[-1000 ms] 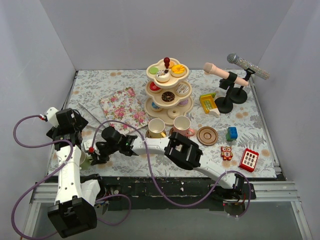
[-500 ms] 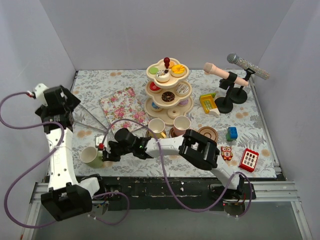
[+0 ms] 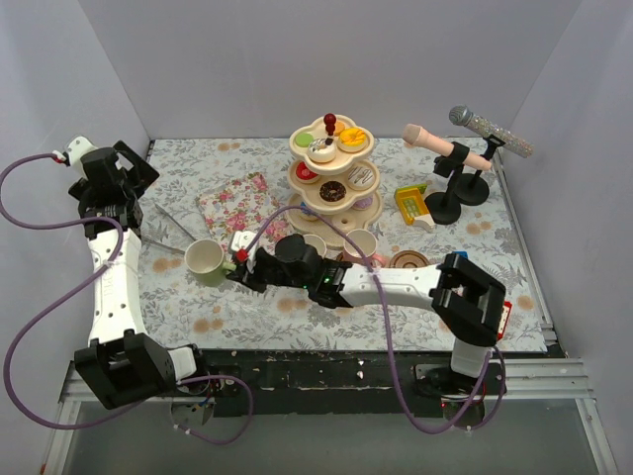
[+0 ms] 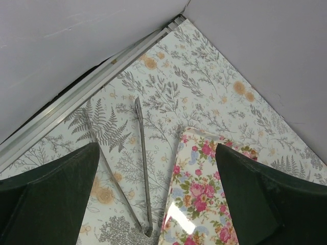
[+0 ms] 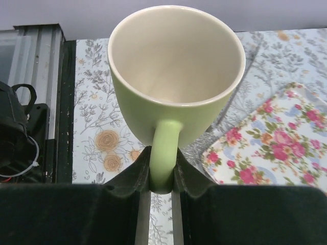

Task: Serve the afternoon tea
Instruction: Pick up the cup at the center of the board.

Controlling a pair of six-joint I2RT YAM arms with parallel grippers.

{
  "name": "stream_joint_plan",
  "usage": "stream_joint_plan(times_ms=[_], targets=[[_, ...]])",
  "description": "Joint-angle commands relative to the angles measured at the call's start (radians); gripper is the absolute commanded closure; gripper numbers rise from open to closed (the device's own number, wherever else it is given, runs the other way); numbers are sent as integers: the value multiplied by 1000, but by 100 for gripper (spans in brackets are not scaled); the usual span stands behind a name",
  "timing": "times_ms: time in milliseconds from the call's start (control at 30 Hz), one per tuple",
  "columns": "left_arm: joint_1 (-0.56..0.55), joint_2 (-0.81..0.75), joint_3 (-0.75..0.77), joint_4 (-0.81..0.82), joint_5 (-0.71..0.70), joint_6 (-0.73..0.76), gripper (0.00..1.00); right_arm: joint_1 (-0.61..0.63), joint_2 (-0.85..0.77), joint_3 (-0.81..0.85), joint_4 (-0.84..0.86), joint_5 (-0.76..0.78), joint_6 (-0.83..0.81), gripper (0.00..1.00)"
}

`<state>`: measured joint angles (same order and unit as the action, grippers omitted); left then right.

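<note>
My right gripper (image 3: 235,263) is shut on the handle of a pale green cup (image 3: 205,259), held above the left part of the table; in the right wrist view the cup (image 5: 176,81) is upright and empty, its handle pinched between my fingers (image 5: 137,173). A yellow cup (image 3: 315,244) and a pink cup (image 3: 360,243) stand in front of the cream three-tier stand (image 3: 332,178) with its red knob and toy cakes. A brown saucer (image 3: 408,261) lies right of the pink cup. My left gripper (image 3: 127,213) is open and empty, high at the back left.
Metal tongs (image 4: 142,168) lie beside a floral tray (image 4: 202,199) at the left back; both also show from above, the tray (image 3: 242,208) left of the stand. Two microphones on stands (image 3: 460,173), a yellow toy (image 3: 411,203) and a red block (image 3: 508,312) sit at the right.
My right gripper has carried the green cup from the near left toward the back and right. My left arm has swung back and up toward the left wall.
</note>
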<state>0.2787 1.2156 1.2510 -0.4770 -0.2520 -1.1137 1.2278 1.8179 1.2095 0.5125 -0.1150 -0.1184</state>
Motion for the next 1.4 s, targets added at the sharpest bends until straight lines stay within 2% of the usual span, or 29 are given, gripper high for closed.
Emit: stream_joint_plan(times_ms=[0,133,233,367,500,567,733,833,933,1167,1367], targets=[[2,-8,17,67,-38,41,2,-60,-210,-48,78,104,7,99],[-1,60,16,83,61,61,2,-143,-414,-96,-54,170,-17,99],[-18,73,-53,141,128,58,2,-249,-576,-128,-175,184,-6,99],[-117,97,-168,231,96,86,2,-379,-722,-163,-334,221,-13,99],[-164,154,-238,294,128,100,2,-536,-834,-235,-457,181,9,99],[-167,156,-278,345,151,112,2,-620,-888,-281,-511,135,26,99],[-167,157,-292,356,177,123,2,-930,-1003,-448,-565,-128,60,99],[-168,150,-303,357,192,121,2,-1034,-1034,-533,-577,-183,57,99],[-167,142,-311,359,197,120,2,-1048,-1077,-613,-529,-128,56,99],[-168,139,-317,365,220,112,2,-1050,-1013,-614,-591,-95,52,99],[-168,137,-321,365,226,107,2,-1050,-1048,-696,-522,-48,56,99]])
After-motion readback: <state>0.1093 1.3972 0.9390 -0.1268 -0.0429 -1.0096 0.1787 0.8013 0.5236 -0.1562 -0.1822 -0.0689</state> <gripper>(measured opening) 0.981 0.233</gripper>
